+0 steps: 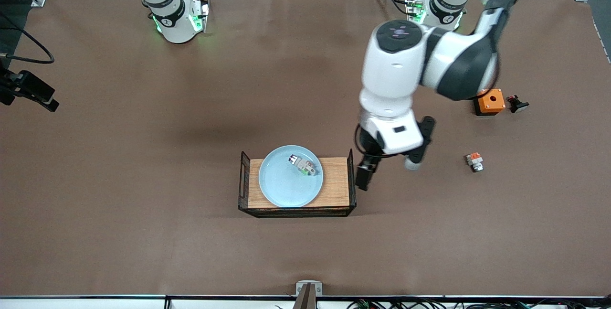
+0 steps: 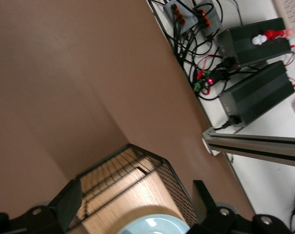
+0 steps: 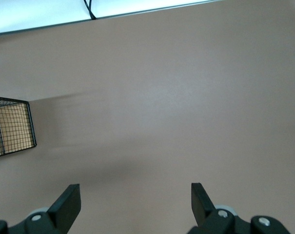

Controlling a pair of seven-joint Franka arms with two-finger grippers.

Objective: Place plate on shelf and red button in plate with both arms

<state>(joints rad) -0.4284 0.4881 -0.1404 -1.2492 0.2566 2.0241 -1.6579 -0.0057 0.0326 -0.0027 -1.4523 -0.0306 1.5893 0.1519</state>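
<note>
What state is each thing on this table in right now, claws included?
plate: lying flat on the wooden tray.
red button: lying on its side in the plate.
wooden tray: flat on the table, holding the plate.
left claw: open, empty, over the table just beside the tray.
right claw: open, empty, over bare table.
orange box: resting on the table.
small white part with orange top: lying on the table, untouched.

Both tools (image 2: 132,207) (image 3: 132,202) open, empty.
</note>
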